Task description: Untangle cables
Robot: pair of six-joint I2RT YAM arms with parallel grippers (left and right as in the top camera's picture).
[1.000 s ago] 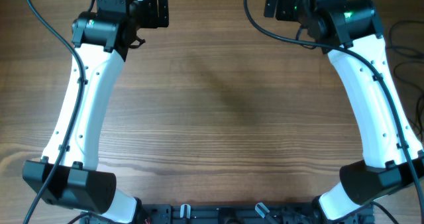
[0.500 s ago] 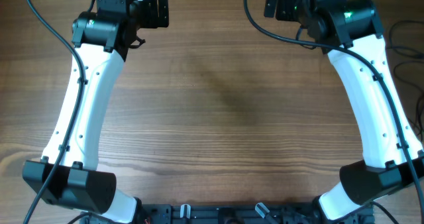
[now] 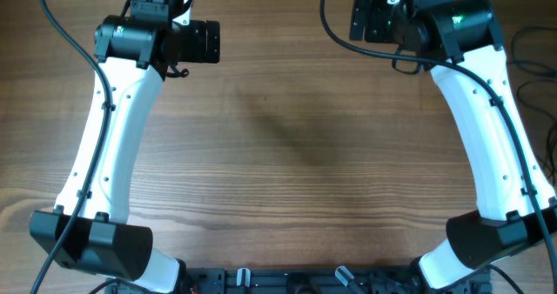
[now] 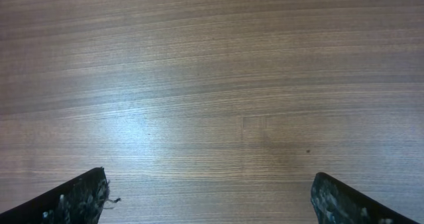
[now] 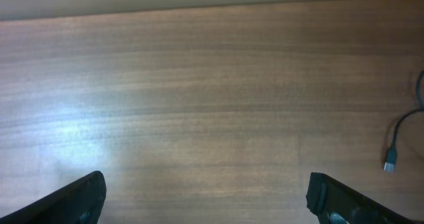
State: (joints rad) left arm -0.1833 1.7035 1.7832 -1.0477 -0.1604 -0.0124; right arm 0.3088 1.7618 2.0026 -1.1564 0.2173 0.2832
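Observation:
A thin black cord [image 5: 405,121] with a silver-tipped plug [image 5: 390,160] lies on the wooden table at the right edge of the right wrist view. Thin black strands [image 3: 535,81] also show at the right edge of the overhead view, beside the right arm. My right gripper [image 5: 209,207] is open and empty over bare wood, left of the plug. My left gripper [image 4: 212,211] is open and empty over bare wood, with no cord in its view. In the overhead view both sets of fingers show near the far edge.
The left arm [image 3: 117,129] and right arm [image 3: 483,129] reach from the near edge up both sides of the table [image 3: 287,146]. Thicker black arm cables run along them. The table's far edge [image 5: 199,12] shows in the right wrist view.
Both wrist camera blocks have shifted a little toward the near side in the overhead view. The arms' bases have not moved.

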